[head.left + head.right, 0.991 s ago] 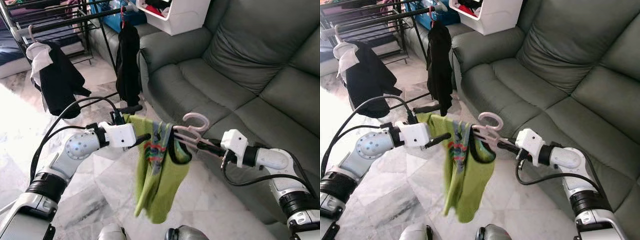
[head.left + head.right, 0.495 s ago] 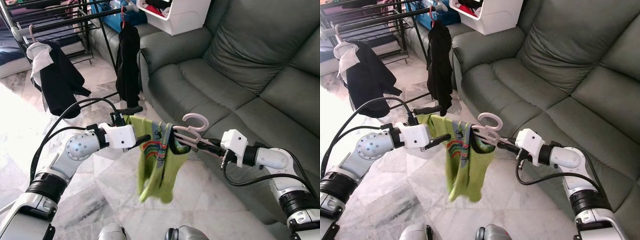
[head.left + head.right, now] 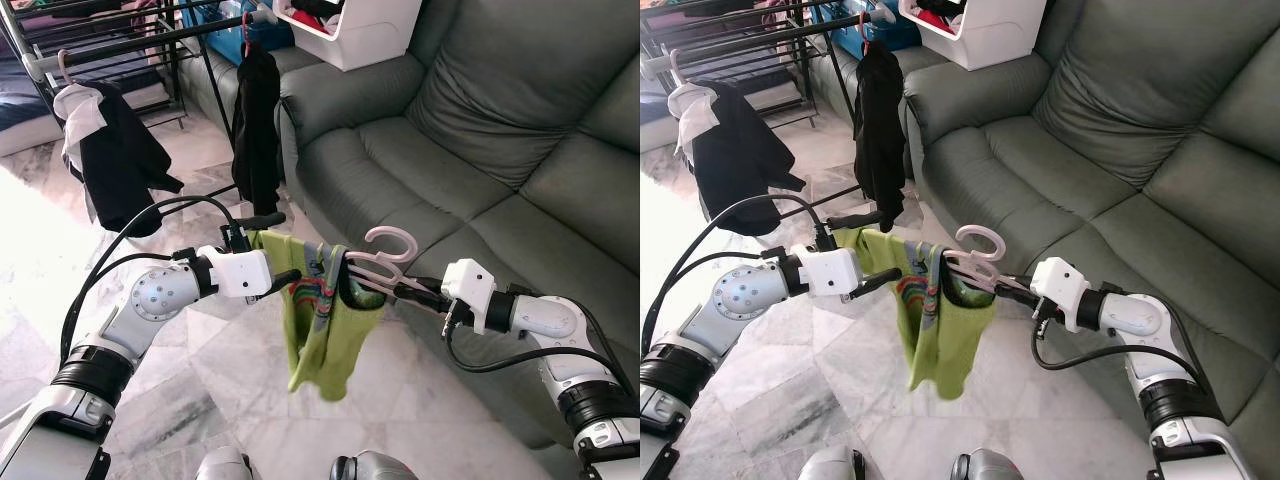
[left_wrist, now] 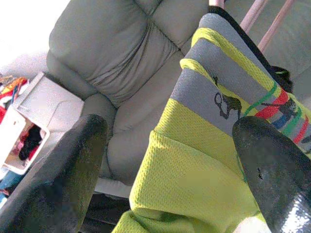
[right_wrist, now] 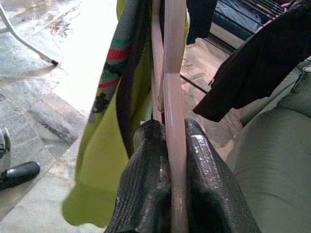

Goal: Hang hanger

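A pink plastic hanger [image 3: 388, 243] carries a lime-green shirt [image 3: 322, 335] with a grey striped band; the shirt dangles above the marble floor. My right gripper [image 5: 167, 145] is shut on the hanger's arm, close to the sofa's front. My left gripper [image 3: 272, 249] stands open at the shirt's other shoulder, with green cloth [image 4: 194, 184] lying between its spread fingers [image 4: 68, 179]. The black drying rack [image 3: 120, 42] stands at the far left, well away from both grippers.
Two black garments [image 3: 256, 125] [image 3: 118, 165] hang on the rack. A grey-green sofa [image 3: 480, 130] runs along the right, with a white basket [image 3: 350, 35] on its armrest. Pale marble floor [image 3: 200, 370] lies under the arms.
The shirt's lower part has swung and gathered up shorter under the hanger. Both arms and the hanger have stayed nearly where they were.
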